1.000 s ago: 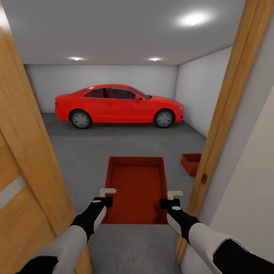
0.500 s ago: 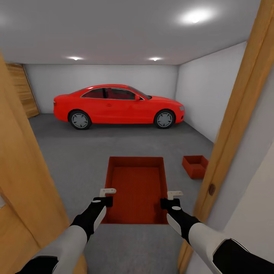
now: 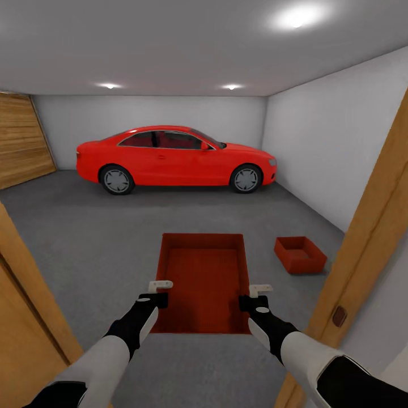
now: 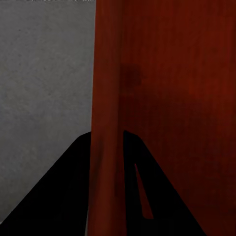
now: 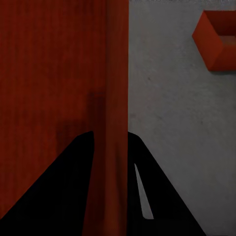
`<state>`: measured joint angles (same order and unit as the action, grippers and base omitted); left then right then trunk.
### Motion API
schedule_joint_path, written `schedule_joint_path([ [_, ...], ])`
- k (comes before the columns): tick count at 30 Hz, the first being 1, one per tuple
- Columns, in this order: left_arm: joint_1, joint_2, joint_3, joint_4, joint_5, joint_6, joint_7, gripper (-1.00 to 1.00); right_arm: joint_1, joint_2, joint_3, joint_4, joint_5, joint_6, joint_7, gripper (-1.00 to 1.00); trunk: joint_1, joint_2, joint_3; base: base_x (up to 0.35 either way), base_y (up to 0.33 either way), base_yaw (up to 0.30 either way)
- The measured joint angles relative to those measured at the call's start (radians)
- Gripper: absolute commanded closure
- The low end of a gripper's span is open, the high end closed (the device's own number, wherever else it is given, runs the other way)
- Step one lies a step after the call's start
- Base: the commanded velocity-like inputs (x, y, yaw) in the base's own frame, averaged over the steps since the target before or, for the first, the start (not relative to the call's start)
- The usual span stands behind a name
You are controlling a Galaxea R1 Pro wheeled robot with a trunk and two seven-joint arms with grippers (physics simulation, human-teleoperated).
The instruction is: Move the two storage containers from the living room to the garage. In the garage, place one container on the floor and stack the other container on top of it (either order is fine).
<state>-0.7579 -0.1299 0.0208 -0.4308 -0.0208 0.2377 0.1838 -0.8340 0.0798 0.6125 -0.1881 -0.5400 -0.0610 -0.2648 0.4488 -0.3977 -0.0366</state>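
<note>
Head view: left gripper (image 3: 160, 291) and right gripper (image 3: 253, 296) each pinch a long wall of the carried container (image 3: 204, 280), while the second container (image 3: 300, 254) sits on the garage floor (image 3: 102, 238), ahead-right, nearer the right arm.

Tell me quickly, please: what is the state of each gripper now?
Left gripper: closed on the left wall of the carried storage container.
Right gripper: closed on the same container's right wall.
</note>
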Motion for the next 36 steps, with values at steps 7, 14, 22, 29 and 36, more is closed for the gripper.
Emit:
schedule_joint_path([
  [7, 0.000, 0.000, 0.000, 0.000, 0.000, 0.000, 0.000, 1.00, 0.000, 0.000, 0.000, 0.000, 0.000, 0.000, 0.000, 1.00, 0.000, 0.000, 0.000, 0.322, 0.000, 0.000],
  [14, 0.000, 0.000, 0.000, 0.001, 0.000, 0.000, 0.000, 1.00, 0.000, 0.000, 0.000, 0.000, 0.000, 0.000, 0.000, 1.00, 0.000, 0.000, 0.000, 0.322, 0.000, 0.000],
  [22, 0.000, 0.000, 0.000, 0.001, 0.000, 0.000, 0.000, 1.00, 0.000, 0.000, 0.000, 0.000, 0.000, 0.000, 0.000, 1.00, 0.000, 0.000, 0.000, 0.322, 0.000, 0.000],
  [29, 0.000, 0.000, 0.000, 0.000, -0.001, 0.000, 0.000, 1.00, 0.000, 0.000, 0.000, 0.000, 0.000, 0.000, 0.000, 1.00, 0.000, 0.000, 0.000, 0.322, 0.000, 0.000],
  [36, 0.000, -0.001, 0.001, -0.001, -0.003, 0.000, 0.000, 1.00, 0.000, -0.001, 0.001, 0.000, -0.001, -0.001, 0.001, 1.00, 0.000, 0.000, 0.000, 0.322, 0.000, 0.000],
])
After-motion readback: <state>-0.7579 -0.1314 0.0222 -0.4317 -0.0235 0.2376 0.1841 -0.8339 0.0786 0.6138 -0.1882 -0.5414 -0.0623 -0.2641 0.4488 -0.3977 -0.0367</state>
